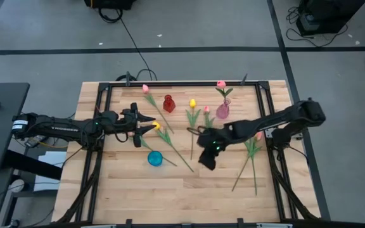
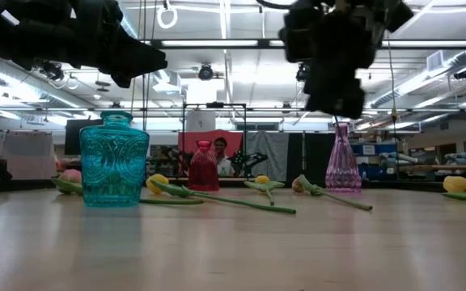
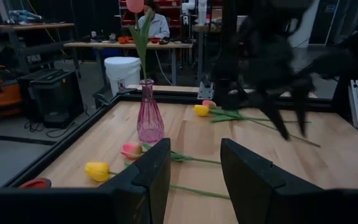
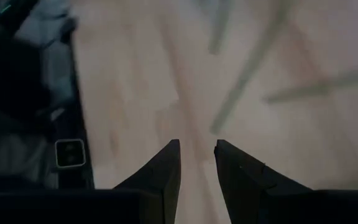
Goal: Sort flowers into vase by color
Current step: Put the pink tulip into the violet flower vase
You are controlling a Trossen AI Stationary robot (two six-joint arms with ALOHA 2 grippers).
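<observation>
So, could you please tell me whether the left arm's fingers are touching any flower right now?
Apart. In the left wrist view the left gripper shows open fingers with tulip stems on the table visible between them; the yellow tulip and pink tulip lie beyond, untouched.

Two dark, near-black jointed arms. Left arm [image 1: 62,128]: white lettering along its forearm, black cable beside it. Right arm [image 1: 277,120]: small green light near the wrist. Fingers [image 3: 253,180] matte black, wedge-shaped.

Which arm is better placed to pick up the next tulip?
Probably the right: the left gripper is held level, well above a yellow tulip. The right gripper, jaws only slightly apart, is over tulip stems in the middle of the table.
</observation>
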